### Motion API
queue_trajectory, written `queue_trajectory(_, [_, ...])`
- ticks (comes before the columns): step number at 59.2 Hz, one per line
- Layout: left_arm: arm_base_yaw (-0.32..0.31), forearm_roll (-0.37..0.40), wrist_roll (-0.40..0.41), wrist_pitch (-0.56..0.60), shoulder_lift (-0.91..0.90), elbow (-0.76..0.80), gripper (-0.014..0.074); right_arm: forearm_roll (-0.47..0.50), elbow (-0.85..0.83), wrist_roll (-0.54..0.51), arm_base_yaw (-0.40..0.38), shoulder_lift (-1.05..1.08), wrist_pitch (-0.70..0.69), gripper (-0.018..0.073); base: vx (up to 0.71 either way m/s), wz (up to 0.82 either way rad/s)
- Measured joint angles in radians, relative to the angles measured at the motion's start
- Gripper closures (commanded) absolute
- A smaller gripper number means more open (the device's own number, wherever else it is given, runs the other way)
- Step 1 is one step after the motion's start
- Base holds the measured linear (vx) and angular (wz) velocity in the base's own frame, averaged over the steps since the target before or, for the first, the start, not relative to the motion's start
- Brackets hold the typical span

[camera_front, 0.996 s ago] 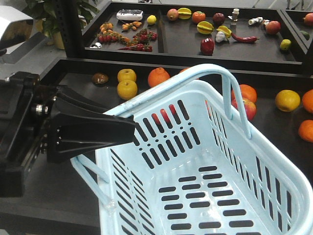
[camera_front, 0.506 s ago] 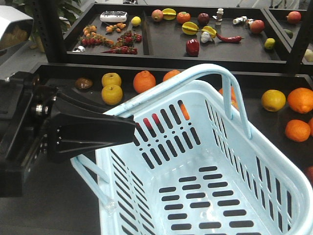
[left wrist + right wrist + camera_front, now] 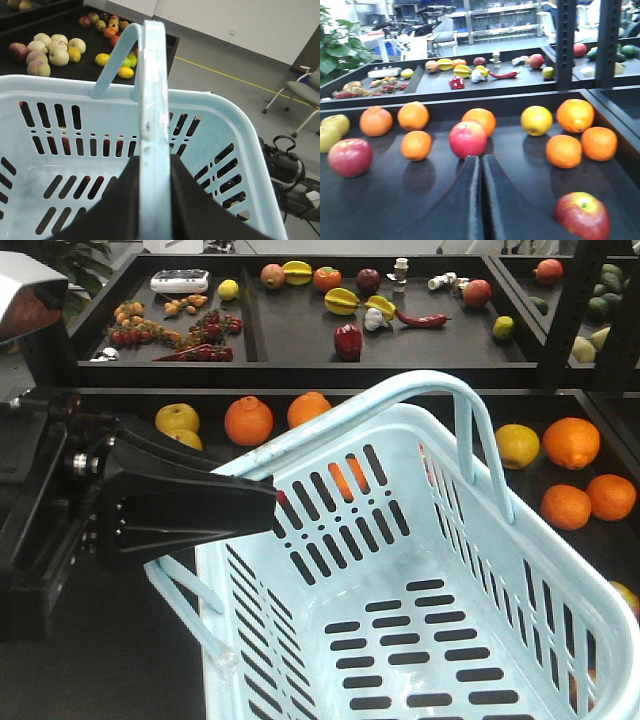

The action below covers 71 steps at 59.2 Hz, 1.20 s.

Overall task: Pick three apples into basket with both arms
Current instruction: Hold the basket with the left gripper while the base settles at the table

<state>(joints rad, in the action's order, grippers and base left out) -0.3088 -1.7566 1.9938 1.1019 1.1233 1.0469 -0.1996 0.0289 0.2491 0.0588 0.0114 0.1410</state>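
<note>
Black left end effector (image 3: 152, 165) tight on basket handle (image 3: 150, 75) — right end effector (image 3: 481, 159) pressed together.

You have the left gripper (image 3: 152, 160) at bottom centre, its black fingers (image 3: 187, 187) pressed against either side of the pale blue handle (image 3: 150, 90), which runs straight up the middle of the frame. The basket (image 3: 65, 84) fills the lower left, and red shows through its far slots, though you cannot tell what it is. Upper left, a black tray (image 3: 50, 22) holds pale fruit (image 3: 50, 52), yellow fruit (image 3: 102, 60) and some orange and red pieces. A chair (image 3: 305, 92) stands at the right edge on grey floor.
</note>
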Motion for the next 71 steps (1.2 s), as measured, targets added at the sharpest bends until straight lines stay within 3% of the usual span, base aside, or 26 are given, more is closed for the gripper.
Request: queue_trajectory(71, [0.000, 0.000, 0.000, 0.000, 0.000, 0.000, 0.0602, 0.000, 0.000, 0.000, 0.000, 0.000, 0.000, 0.0564, 0.03, -0.04])
